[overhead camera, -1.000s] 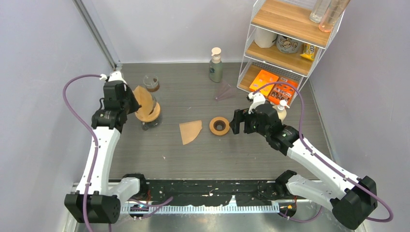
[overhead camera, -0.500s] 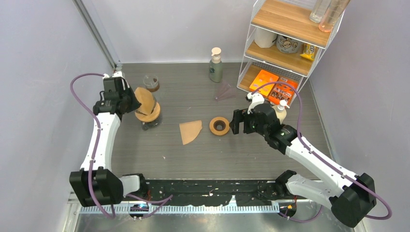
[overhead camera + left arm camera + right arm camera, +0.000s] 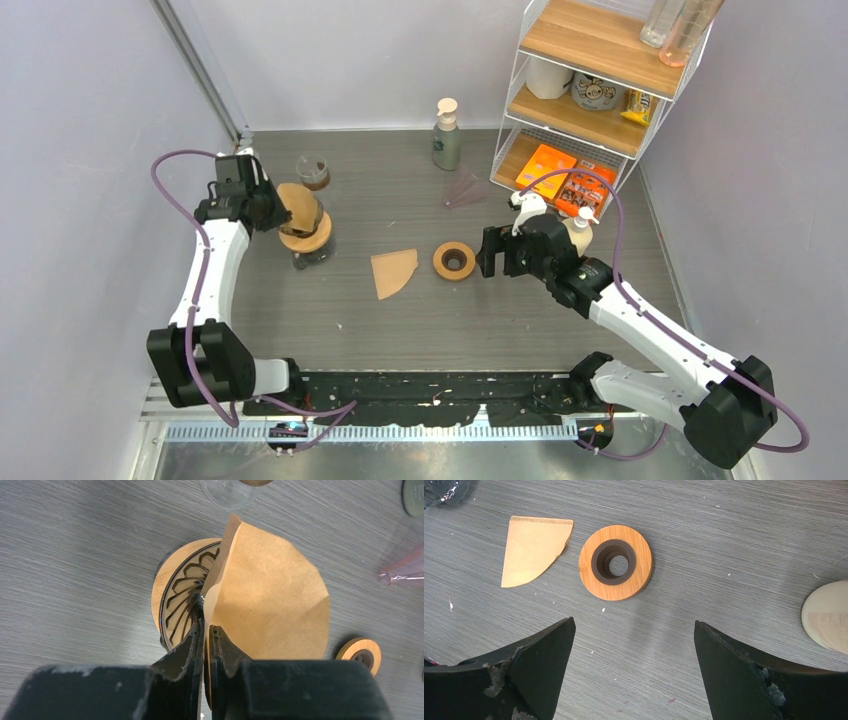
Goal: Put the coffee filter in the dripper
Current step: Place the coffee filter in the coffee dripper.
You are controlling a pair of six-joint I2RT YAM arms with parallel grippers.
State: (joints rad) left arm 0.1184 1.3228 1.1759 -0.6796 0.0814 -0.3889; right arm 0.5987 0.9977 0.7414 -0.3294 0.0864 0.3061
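Bench [image 3: 400,330], as I see it: the right hand [image 3: 633,624] is spread wide and empty. The left hand [image 3: 206,622] is over the dripper [image 3: 180,595], just opening at the edge of the coffee filter [image 3: 265,605], which stands half-open against the rim; seating unclear. 1 spare filter [image 3: 534,550] lies flat beside the wooden ring [image 3: 615,562].

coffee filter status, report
Copy: left pincer just opening at coffee filter edge. Tilted over dripper, not seated. Open right pincer by wooden ring. Nothing blocking.
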